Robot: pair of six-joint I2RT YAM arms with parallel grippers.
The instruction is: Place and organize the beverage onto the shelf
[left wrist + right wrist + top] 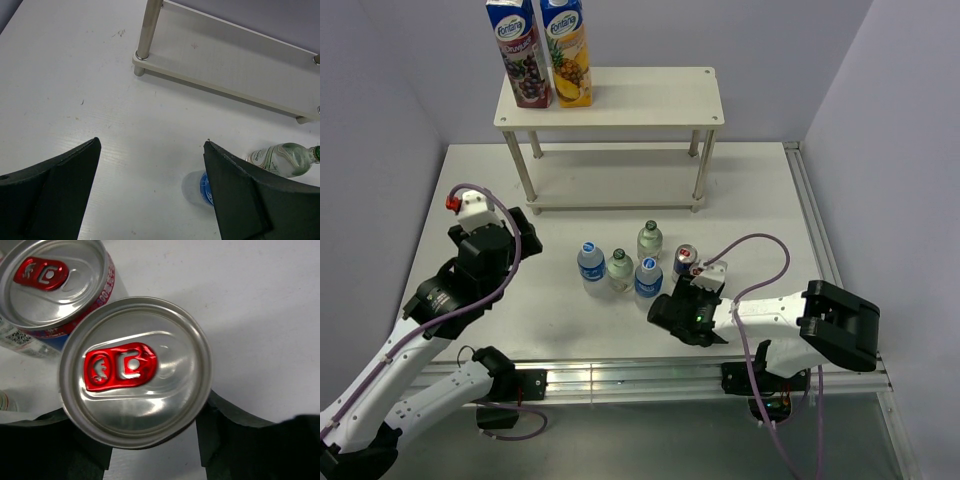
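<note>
**Two cartons shelved, a can in the grip**

We judge the job to be at an early stage. The shelf (640, 98) stands at the far side of the table (770, 200), and only its top board carries anything: a purple carton (520, 60) and a yellow carton (568, 60), upright and side by side at the left end. Everything else is not yet put away. Four small bottles (620, 268) stand in a cluster on the table in front of the shelf, well apart from it, with the cans just to their right.

The right arm reaches low across the table from the right, its wrist turned down over the cans. The right tool (155, 445) has its jaws closed in on the sides of one can (135, 370), one on each side below the rim. We read that as a grip, with the can upright on the table. A second can (50, 277) stands just beside it, close enough that lifting calls for care.

The left arm is raised and bent, angled towards the shelf's front left leg. The left tool (152, 150) is spread wide and holds nothing.
</note>
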